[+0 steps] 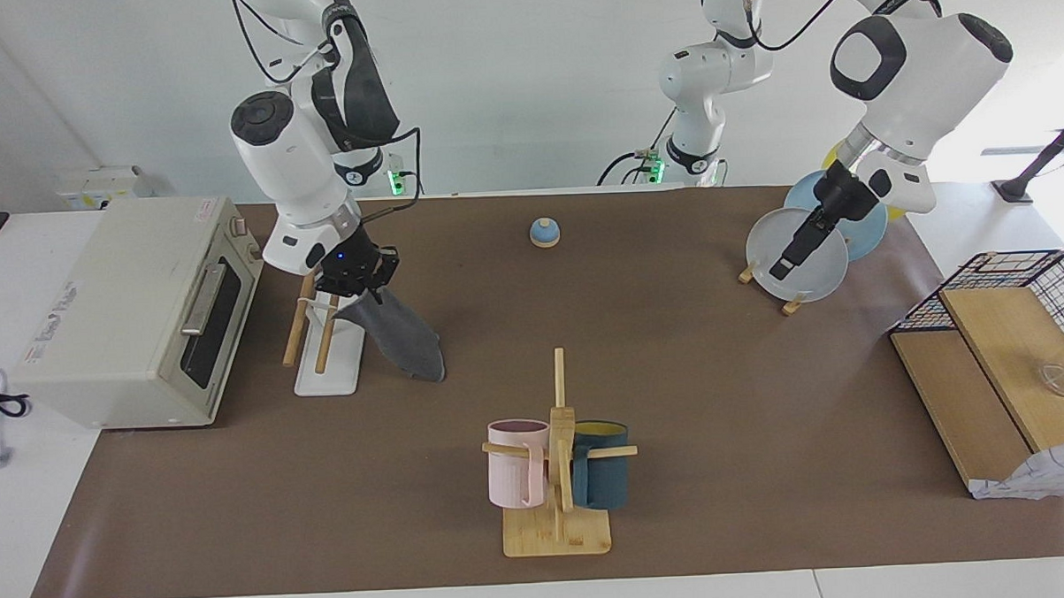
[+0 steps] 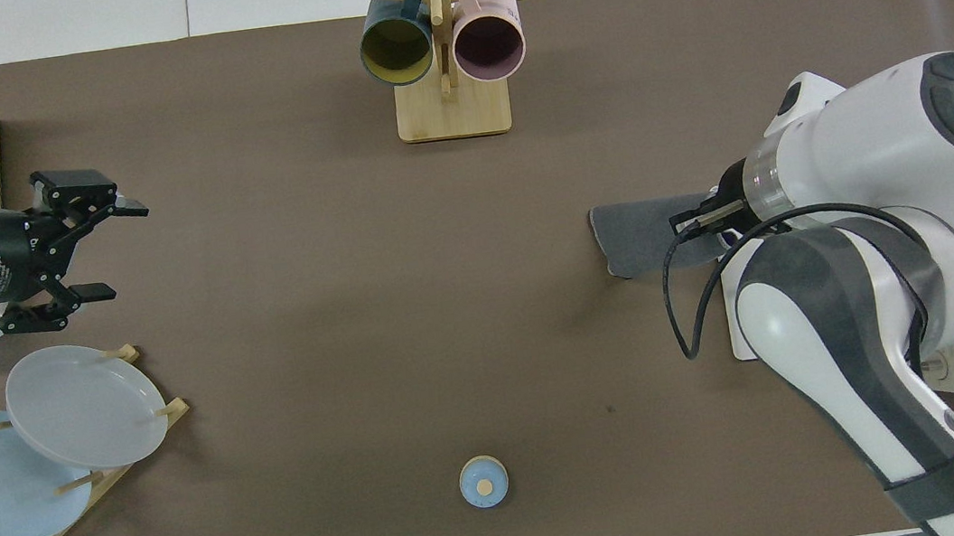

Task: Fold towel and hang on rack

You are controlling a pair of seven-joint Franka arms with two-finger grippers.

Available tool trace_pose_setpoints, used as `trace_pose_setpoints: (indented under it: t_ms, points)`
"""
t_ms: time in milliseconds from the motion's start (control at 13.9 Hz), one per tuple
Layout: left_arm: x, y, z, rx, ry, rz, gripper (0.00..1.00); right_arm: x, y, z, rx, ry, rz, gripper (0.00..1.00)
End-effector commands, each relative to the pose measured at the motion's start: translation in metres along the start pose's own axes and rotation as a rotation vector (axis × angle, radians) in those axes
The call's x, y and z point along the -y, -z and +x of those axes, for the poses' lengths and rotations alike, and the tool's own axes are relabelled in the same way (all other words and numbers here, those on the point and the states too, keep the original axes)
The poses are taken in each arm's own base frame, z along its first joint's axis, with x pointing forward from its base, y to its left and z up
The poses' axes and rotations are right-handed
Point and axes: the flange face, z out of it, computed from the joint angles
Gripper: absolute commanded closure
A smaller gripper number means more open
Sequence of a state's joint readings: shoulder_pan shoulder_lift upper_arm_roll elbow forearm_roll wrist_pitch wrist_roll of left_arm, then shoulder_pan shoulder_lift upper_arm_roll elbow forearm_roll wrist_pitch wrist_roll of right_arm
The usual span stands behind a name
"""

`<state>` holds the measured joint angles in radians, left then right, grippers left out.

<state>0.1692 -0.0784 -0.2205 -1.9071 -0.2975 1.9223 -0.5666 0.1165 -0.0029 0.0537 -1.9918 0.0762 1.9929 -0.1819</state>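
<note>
The towel (image 1: 402, 341) (image 2: 639, 237) shows its dark grey face and hangs folded from my right gripper (image 1: 360, 282) (image 2: 701, 218), which is shut on its upper edge. That gripper is over the rack (image 1: 329, 348), a white base carrying two light wooden rods (image 1: 302, 318). The cloth drapes down beside the rack, toward the table's middle, its low end close to the brown mat. In the overhead view the right arm hides most of the rack. My left gripper (image 1: 786, 263) (image 2: 121, 250) is open and holds nothing, raised beside the plate stand at the left arm's end.
A toaster oven (image 1: 134, 304) stands beside the rack at the right arm's end. A wooden peg stand with two mugs (image 1: 556, 475) is farthest from the robots. Plates on a wooden stand (image 1: 800, 254), a small blue knob (image 1: 543, 233) and a wire basket with boards (image 1: 1002, 318) also stand here.
</note>
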Motion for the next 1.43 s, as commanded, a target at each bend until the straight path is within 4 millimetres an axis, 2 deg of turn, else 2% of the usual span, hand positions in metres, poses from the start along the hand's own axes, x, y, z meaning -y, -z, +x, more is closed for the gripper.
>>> trace_pose_setpoints:
  t_ms: [0, 143, 358, 502, 645, 789, 932, 1147, 1362]
  points:
    - [0.006, 0.017, -0.002, -0.029, -0.194, 0.107, 0.00, -0.015, 0.003, -0.016, 0.053, 0.102, -0.087, 1.00]
    - [0.005, 0.027, 0.005, -0.011, -0.326, 0.178, 0.00, -0.032, 0.004, -0.023, 0.095, 0.140, -0.117, 1.00]
    - [0.002, 0.055, 0.016, 0.026, -0.464, 0.262, 0.00, -0.059, 0.011, -0.029, 0.113, 0.218, -0.142, 1.00]
    - [-0.008, 0.065, 0.007, 0.049, -0.524, 0.290, 0.00, -0.064, 0.019, -0.038, 0.133, 0.212, -0.145, 1.00]
    - [-0.014, 0.075, -0.003, 0.067, -0.543, 0.313, 0.00, -0.082, 0.027, -0.045, 0.133, 0.182, -0.160, 1.00]
    - [-0.017, 0.072, -0.015, 0.116, -0.571, 0.332, 0.00, -0.100, 0.027, -0.054, 0.148, 0.147, -0.153, 1.00]
    - [-0.016, 0.068, -0.020, 0.145, -0.614, 0.336, 0.00, -0.110, 0.025, -0.060, 0.163, 0.130, -0.146, 1.00]
    - [-0.016, 0.054, -0.014, 0.142, -0.614, 0.335, 0.00, -0.107, 0.024, -0.060, 0.163, 0.117, -0.147, 1.00]
    - [-0.021, 0.057, -0.003, 0.118, -0.615, 0.329, 0.00, -0.104, 0.025, -0.060, 0.160, 0.095, -0.150, 1.00]
